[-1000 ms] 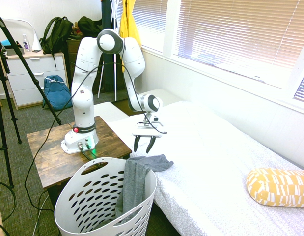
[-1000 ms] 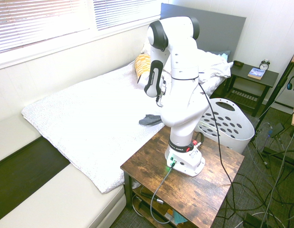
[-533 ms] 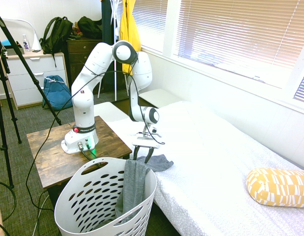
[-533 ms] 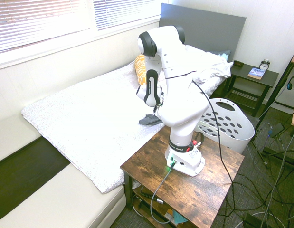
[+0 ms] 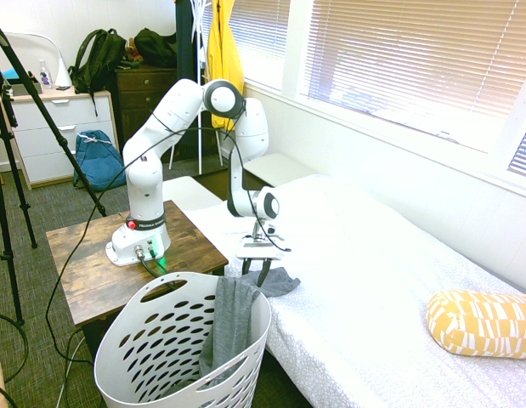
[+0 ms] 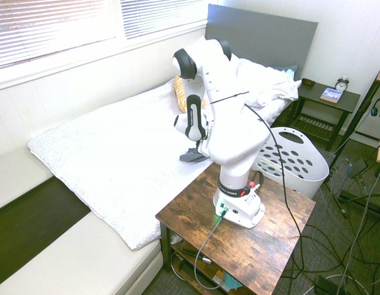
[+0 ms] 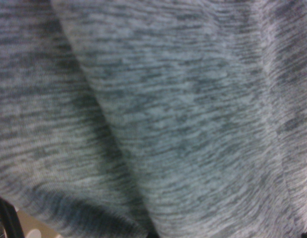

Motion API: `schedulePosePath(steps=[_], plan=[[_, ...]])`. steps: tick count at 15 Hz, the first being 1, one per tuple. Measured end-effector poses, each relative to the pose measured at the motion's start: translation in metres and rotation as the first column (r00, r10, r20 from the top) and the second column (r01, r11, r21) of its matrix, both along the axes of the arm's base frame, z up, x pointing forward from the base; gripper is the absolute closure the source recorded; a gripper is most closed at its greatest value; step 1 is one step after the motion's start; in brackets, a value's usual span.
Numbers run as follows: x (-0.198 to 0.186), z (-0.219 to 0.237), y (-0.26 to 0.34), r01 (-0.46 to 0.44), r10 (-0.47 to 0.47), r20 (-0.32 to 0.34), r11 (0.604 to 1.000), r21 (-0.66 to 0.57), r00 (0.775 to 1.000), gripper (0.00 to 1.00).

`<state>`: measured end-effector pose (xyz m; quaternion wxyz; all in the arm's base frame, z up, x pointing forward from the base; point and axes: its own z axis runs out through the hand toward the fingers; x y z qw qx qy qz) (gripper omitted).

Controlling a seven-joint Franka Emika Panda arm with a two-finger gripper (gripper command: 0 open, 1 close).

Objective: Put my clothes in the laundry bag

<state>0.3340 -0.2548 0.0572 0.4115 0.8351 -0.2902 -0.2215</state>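
My clothes, a dark grey garment (image 5: 278,281), lie partly on the bed's edge and partly over the rim of the laundry bag, a white holed basket (image 5: 152,340), with the rest hanging inside (image 5: 231,323). My gripper (image 5: 255,270) slants down onto the part that lies on the bed. Its fingers stand apart with their tips on the cloth. The second exterior view shows the grey garment (image 6: 192,155) at the bed's edge beside the arm, and the basket (image 6: 295,161) behind the arm. Grey fabric (image 7: 163,114) fills the wrist view.
The basket stands on the floor beside the bed (image 5: 373,280) and the wooden side table (image 5: 93,263) that bears the arm. A yellow patterned pillow (image 5: 482,323) lies further along the bed. A blue backpack (image 5: 98,159) and a yellow garment (image 5: 220,42) are at the back.
The arm has stretched forward and lowered the gripper from above the bed onto the grey garment. The fingers now stand slightly closer together.
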Motion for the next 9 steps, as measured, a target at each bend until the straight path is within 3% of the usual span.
schedulePosePath(steps=[9], plan=[[-0.006,0.0034,-0.0095,0.002,-0.003,-0.017,1.0,-0.009,1.0,1.0]])
